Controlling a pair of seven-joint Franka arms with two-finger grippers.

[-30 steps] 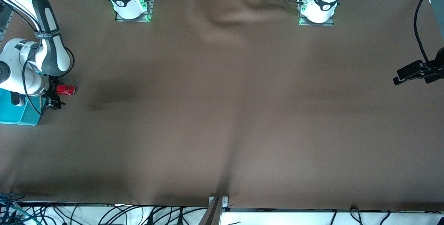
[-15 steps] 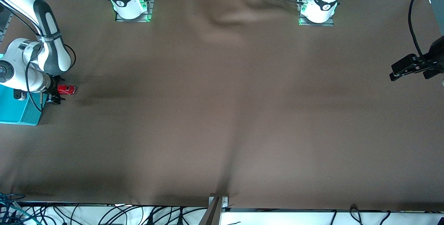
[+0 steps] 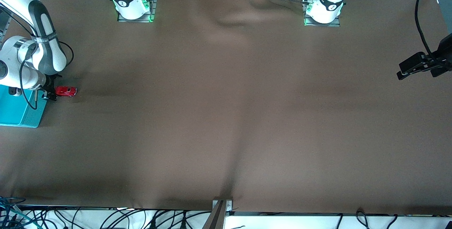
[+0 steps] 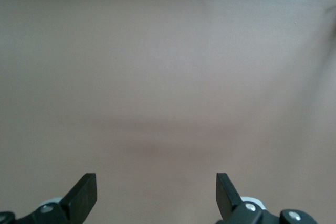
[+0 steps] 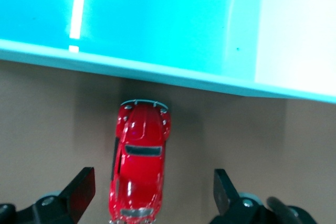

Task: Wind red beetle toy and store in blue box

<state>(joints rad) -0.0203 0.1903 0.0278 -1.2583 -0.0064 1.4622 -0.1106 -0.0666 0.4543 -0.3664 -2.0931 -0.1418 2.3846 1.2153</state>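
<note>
The red beetle toy [image 3: 66, 91] stands on the brown cloth beside the blue box [image 3: 19, 114], at the right arm's end of the table. My right gripper [image 3: 50, 89] hangs open over the toy. In the right wrist view the toy [image 5: 139, 163] lies on the cloth between the spread fingers of the right gripper [image 5: 152, 184], closer to one finger, with its silvery end near the box wall [image 5: 157, 72]. My left gripper [image 3: 406, 70] waits open over the cloth at the left arm's end and sees cloth and the table's edge in the left wrist view [image 4: 156, 192].
A brown cloth covers the table, with a raised fold [image 3: 233, 17] between the two arm bases. A metal bracket [image 3: 222, 204] and cables sit at the table edge nearest the camera.
My right gripper has moved toward the robots' side of the table, closer to the toy. The toy has not moved. My left gripper has shifted slightly.
</note>
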